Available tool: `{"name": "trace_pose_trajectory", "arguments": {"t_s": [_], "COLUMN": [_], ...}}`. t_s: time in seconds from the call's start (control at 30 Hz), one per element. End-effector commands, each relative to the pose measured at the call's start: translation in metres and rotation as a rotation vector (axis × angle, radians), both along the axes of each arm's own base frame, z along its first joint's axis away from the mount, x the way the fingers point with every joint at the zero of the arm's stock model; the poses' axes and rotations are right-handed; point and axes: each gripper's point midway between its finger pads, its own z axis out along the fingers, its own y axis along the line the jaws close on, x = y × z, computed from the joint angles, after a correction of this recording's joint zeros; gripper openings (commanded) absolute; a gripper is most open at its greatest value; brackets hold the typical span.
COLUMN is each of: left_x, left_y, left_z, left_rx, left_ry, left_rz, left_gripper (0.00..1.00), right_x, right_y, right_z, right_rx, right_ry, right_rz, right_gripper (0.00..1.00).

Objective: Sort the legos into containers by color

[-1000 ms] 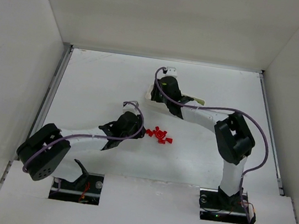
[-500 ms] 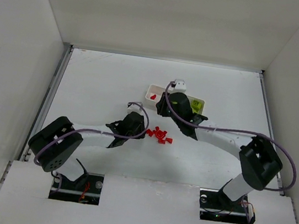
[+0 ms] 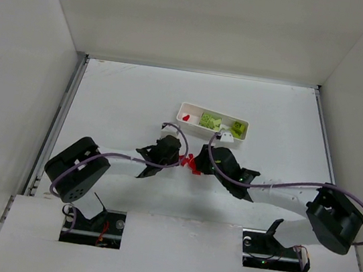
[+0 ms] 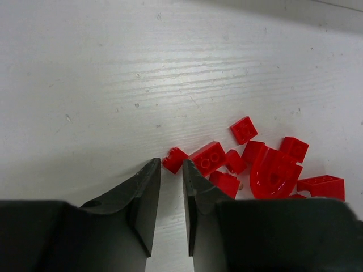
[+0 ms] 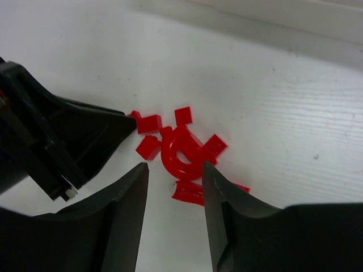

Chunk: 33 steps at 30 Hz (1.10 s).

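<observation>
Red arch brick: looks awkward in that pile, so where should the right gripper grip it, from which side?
Likely from above: right gripper pinching across the curved band of the red arch brick, one finger in its hollow. It lies flat, small bricks crowding its rim.

The top view looks steeply down from high at the near edge, taking in the whole table (image 3: pixel 126 94). Both wrist views hang close above it, tilted down, sharing the red bricks (image 3: pixel 191 163) between them.
</observation>
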Motion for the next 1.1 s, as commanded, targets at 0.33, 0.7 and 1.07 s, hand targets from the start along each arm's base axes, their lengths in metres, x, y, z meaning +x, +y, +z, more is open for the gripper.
{"name": "trace_pose_trajectory", "arguments": {"t_s": [0.33,0.7,1.07], "left_x": [0.003,-0.01,-0.022], "left_y": [0.008,0.018,0.017], "left_z": [-0.023,-0.031,-0.036], "left_rx": [0.192,0.233,0.238], "left_ry": [0.012,0.054,0.09], "left_rz": [-0.029,-0.04,-0.077], "left_gripper": [0.31,0.26,0.27], "right_x": [-0.031,-0.037,-0.033], "right_y": [-0.028,-0.036,-0.029], "right_z": [-0.015,-0.023,-0.04], "right_rx": [-0.009,-0.005,-0.064], "right_ry": [0.014,0.037,0.07], "right_rz": [-0.01,-0.016,0.005], "right_gripper": [0.57,0.59,0.61]}}
